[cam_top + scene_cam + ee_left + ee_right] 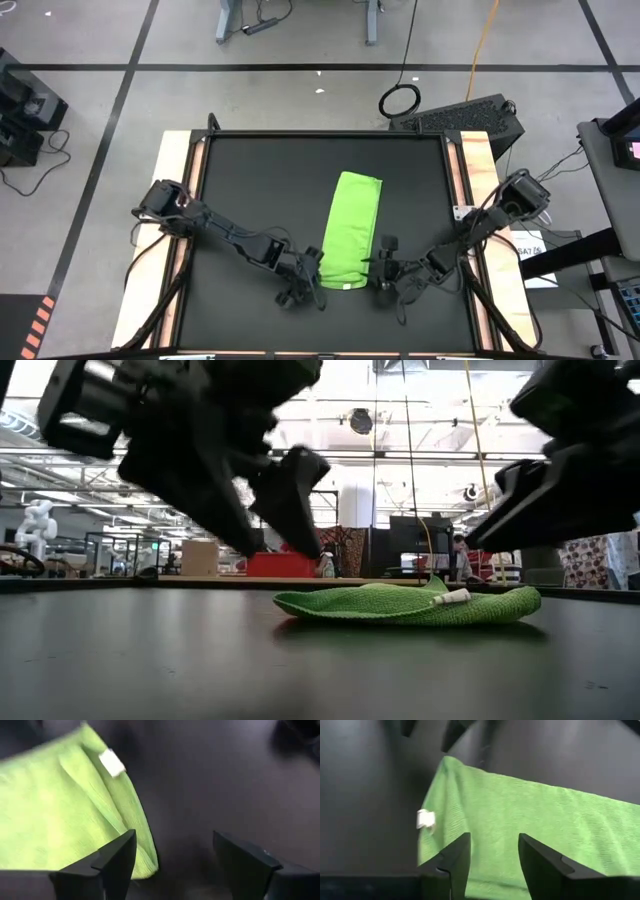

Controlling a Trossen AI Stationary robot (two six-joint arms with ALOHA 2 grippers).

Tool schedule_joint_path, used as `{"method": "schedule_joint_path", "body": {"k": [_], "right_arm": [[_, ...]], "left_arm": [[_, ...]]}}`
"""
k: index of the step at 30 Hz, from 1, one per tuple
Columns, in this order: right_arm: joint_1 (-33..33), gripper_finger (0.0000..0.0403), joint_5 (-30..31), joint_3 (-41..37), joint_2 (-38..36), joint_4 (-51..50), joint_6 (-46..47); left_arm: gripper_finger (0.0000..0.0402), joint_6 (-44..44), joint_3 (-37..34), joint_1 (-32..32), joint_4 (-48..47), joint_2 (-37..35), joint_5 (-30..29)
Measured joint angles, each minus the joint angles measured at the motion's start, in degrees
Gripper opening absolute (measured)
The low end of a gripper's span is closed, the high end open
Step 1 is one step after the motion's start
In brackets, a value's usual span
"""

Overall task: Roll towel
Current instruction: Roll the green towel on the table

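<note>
The lime-green towel (352, 232) lies flat on the black table mat as a long folded strip that runs from far to near. A small white tag (424, 819) sticks out at its near end. My left gripper (172, 845) is open at the towel's near left corner, with one finger over the towel's edge (145, 855) and the other over bare mat. My right gripper (493, 842) is open at the near right corner, with both fingers over the towel (535, 825). In the low view both hang just above the towel (410, 605).
The black mat (250, 180) has bare room to the left and right of the towel. Wooden table edges (178, 170) frame it. A black keyboard-like box (470, 118) sits off the far right corner, and papers (530, 255) lie at the right edge.
</note>
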Motion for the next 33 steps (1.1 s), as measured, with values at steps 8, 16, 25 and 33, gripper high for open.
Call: {"method": "schedule_joint_path", "body": {"k": [8, 16, 25, 33], "right_arm": [[-4.15, 0.0122, -4.59, 0.07, 0.0, 6.24, -6.53], [-7.66, 0.01, -11.03, 0.1, 0.58, 7.73, -6.96], [-9.14, 0.0098, -15.1, 0.23, 7.81, 12.08, -6.87], [-8.28, 0.0098, -22.68, 5.11, 12.16, 8.36, -4.88]], "left_arm": [[0.0221, 1.57, 0.0, 5.91, 3.83, -0.1, -12.37], [0.0174, 1.44, 0.02, 13.21, 10.08, 2.95, -5.83], [0.017, 1.23, 1.77, 14.43, 13.38, 11.28, -1.21], [0.017, 1.2, 3.19, 14.88, 12.16, 12.53, -1.19]]}}
